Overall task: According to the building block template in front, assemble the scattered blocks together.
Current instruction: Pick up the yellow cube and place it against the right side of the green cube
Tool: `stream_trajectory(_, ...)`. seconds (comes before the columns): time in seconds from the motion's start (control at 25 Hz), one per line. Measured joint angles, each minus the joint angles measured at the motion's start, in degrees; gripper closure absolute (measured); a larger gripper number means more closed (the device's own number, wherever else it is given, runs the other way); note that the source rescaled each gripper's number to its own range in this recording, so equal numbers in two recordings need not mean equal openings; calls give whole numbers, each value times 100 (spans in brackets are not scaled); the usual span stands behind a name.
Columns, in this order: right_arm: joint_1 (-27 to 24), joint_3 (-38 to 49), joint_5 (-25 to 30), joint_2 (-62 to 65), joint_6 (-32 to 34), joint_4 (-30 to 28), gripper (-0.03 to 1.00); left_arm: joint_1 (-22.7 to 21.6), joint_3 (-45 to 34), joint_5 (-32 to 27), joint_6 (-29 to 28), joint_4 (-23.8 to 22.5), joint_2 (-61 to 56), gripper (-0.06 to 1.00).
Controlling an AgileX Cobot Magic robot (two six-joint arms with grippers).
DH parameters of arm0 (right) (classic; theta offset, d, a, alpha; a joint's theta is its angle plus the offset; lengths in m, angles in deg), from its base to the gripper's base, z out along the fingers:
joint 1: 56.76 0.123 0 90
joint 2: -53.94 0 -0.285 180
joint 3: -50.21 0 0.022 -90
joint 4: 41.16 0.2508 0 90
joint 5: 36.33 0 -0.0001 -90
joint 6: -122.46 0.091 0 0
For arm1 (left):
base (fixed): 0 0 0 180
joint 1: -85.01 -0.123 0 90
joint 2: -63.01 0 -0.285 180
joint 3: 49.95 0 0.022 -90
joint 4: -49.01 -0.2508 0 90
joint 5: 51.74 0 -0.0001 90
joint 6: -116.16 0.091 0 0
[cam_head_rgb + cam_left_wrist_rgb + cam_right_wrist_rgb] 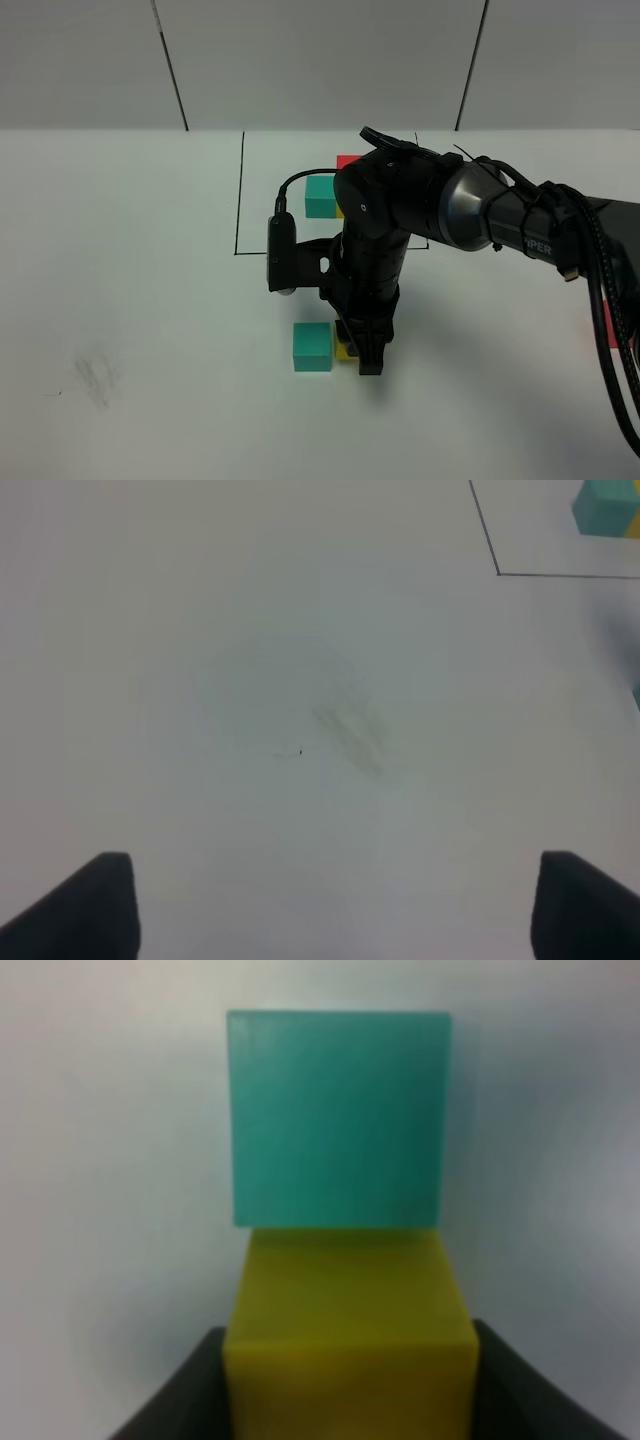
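Observation:
The building block template lies inside a thin black outline point(240, 190). Its teal cube point(320, 195) and red cube point(347, 160) show, and the arm hides most of its yellow one. In front of it, the loose teal block point(312, 347) rests on the table. The loose yellow block point(344, 351) is just off its right side. My right gripper point(364, 356) points down and is shut on the yellow block point(345, 1350), which is held slightly raised beside the teal block point(338, 1120). A red patch point(609, 325) that may be the loose red block peeks out behind the right arm. My left gripper point(337, 870) hangs open over bare table.
The right arm's bulky black body point(400, 200) stretches from the right edge across the template area. The left wrist view catches the outline's corner point(497, 573) and the template's teal cube point(605, 505). A faint smudge point(95, 378) marks the white table at front left.

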Motion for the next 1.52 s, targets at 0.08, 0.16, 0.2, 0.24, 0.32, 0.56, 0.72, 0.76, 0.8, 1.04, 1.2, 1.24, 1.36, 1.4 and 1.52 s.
stream_trajectory(0.08,0,0,0,-5,0,0,71,0,0,0,0,0,0,-1)
stream_trajectory(0.16,0,0,-5,-23,0,0,71,0,0,0,0,0,0,-1)
stream_trajectory(0.2,0,0,-5,-43,0,0,71,0,0,0,0,0,0,-1)
stream_trajectory(0.24,0,0,-5,-58,0,6,71,0,0,0,0,0,0,-1)
stream_trajectory(0.32,0,0,-17,-70,0,6,71,0,0,0,0,0,0,-1)
stream_trajectory(0.56,0,0,-88,-130,0,18,71,0,0,0,0,0,0,-1)
stream_trajectory(0.72,0,0,-112,-155,0,23,71,0,0,0,0,0,0,-1)
stream_trajectory(0.76,0,0,-112,-155,0,23,71,0,0,0,-5,0,0,-1)
stream_trajectory(0.8,0,0,-112,-155,0,23,71,0,0,0,-5,0,0,-1)
stream_trajectory(1.04,0,0,-130,-259,0,150,71,0,0,0,-5,0,0,-1)
stream_trajectory(1.2,0,0,-135,-271,0,149,71,0,0,0,-5,0,0,-1)
stream_trajectory(1.24,0,0,-135,-279,0,151,71,0,0,0,-5,0,0,-1)
stream_trajectory(1.36,0,-18,-135,-335,0,171,71,0,0,0,-5,0,0,-1)
stream_trajectory(1.4,0,-17,-135,-342,0,181,71,0,0,0,-5,0,0,-1)
stream_trajectory(1.52,0,-17,-135,-363,0,206,71,0,0,0,-5,0,0,-1)
